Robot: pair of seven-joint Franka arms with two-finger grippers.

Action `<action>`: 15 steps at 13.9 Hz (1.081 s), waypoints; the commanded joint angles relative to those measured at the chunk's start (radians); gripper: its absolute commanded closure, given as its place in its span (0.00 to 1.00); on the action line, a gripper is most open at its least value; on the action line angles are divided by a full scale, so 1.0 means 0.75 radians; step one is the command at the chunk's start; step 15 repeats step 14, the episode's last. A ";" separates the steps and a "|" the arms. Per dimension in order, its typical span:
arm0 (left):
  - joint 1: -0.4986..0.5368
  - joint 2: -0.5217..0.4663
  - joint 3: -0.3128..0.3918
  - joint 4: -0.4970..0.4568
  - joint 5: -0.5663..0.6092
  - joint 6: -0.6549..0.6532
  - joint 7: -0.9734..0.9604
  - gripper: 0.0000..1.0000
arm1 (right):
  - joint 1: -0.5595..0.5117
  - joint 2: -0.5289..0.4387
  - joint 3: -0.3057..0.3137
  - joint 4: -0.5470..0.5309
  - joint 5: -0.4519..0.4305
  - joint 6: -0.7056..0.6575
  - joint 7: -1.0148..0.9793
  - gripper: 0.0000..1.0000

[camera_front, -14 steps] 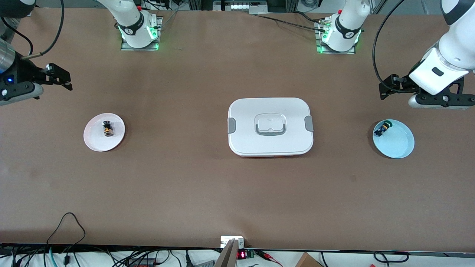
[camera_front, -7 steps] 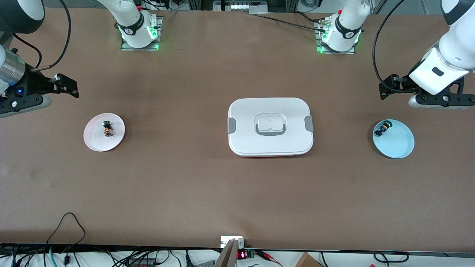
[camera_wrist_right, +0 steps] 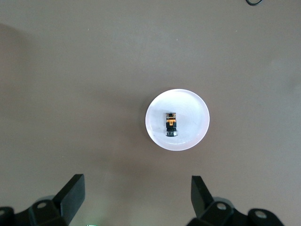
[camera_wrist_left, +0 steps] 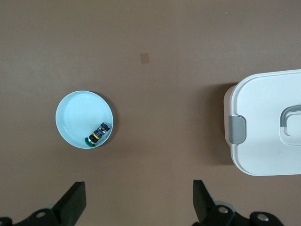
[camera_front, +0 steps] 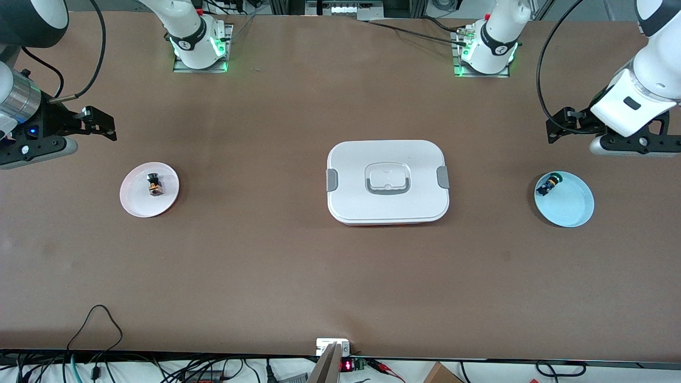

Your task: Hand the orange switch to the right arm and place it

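Observation:
The orange switch (camera_front: 154, 184), black with orange marks, lies on a small white plate (camera_front: 137, 202) toward the right arm's end of the table. In the right wrist view the orange switch (camera_wrist_right: 171, 124) rests near the middle of that plate (camera_wrist_right: 193, 113). My right gripper (camera_front: 106, 127) hangs open and empty over bare table beside the plate, and its own wrist view shows the right gripper (camera_wrist_right: 136, 193) with wide-spread fingers. My left gripper (camera_front: 553, 127) is open and empty over bare table close to a light blue plate (camera_front: 569, 207). The left gripper (camera_wrist_left: 138, 188) holds nothing.
A white lidded box (camera_front: 388, 182) with grey clips sits at the table's middle, also seen as the box (camera_wrist_left: 268, 122) in the left wrist view. A black switch with a green cap (camera_front: 548, 185) lies at the blue plate's edge. Cables lie along the front edge.
My right gripper has moved a short way toward the table's middle and closer to the white plate. The left arm has shifted only slightly. Both switches lie where they were.

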 commanded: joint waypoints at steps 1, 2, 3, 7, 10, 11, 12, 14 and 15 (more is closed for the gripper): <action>0.007 0.020 0.000 0.044 -0.027 -0.028 0.033 0.00 | 0.000 0.004 -0.002 0.013 0.019 0.002 0.007 0.00; 0.009 0.020 0.000 0.044 -0.025 -0.028 0.035 0.00 | -0.002 0.004 -0.002 0.013 0.019 0.008 0.009 0.00; 0.009 0.020 0.002 0.046 -0.025 -0.026 0.035 0.00 | 0.000 0.004 -0.002 0.013 0.021 0.006 0.009 0.00; 0.001 0.048 0.002 0.064 -0.023 -0.014 0.035 0.00 | 0.000 0.004 -0.002 0.013 0.021 0.006 0.009 0.00; -0.011 0.091 -0.002 0.117 -0.023 -0.014 0.035 0.00 | 0.000 0.004 -0.002 0.013 0.021 0.006 0.009 0.00; -0.009 0.095 0.000 0.135 -0.025 -0.018 0.035 0.00 | 0.000 0.004 -0.002 0.013 0.021 0.004 0.009 0.00; -0.005 0.095 -0.002 0.138 -0.025 -0.020 0.035 0.00 | 0.000 0.004 -0.002 0.013 0.021 0.004 0.009 0.00; -0.009 0.098 0.000 0.146 -0.025 -0.014 0.033 0.00 | 0.000 0.004 -0.002 0.013 0.021 0.004 0.009 0.00; -0.009 0.098 0.000 0.146 -0.025 -0.014 0.033 0.00 | 0.000 0.004 -0.002 0.013 0.021 0.004 0.009 0.00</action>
